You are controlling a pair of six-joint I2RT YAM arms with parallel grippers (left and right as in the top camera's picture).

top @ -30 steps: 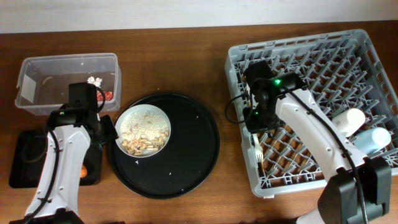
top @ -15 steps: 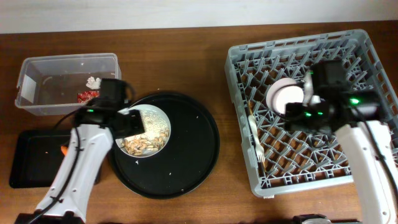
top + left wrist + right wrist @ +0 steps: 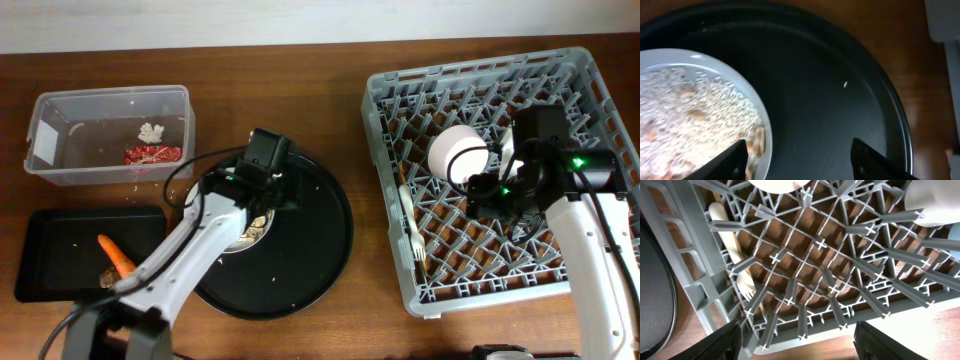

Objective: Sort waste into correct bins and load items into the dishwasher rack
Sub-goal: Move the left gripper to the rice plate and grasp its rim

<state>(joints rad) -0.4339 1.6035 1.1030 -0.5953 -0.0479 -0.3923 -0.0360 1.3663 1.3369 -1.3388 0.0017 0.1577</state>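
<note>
Left end effector point(image 3: 799, 148) spread, straddling plate point(image 3: 766, 131) rim.

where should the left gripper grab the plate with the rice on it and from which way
Pinch the plate by its thin rim, on the edge facing the bare middle of the round black tray. Come down from above with the open left gripper, one finger inside the rim, one outside. It lies flat with rice across it, so only the rim offers a hold.

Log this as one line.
left gripper open by plate | right gripper open over rack | bowl, fork racked | wrapper in tub | carrot in black tray
</note>
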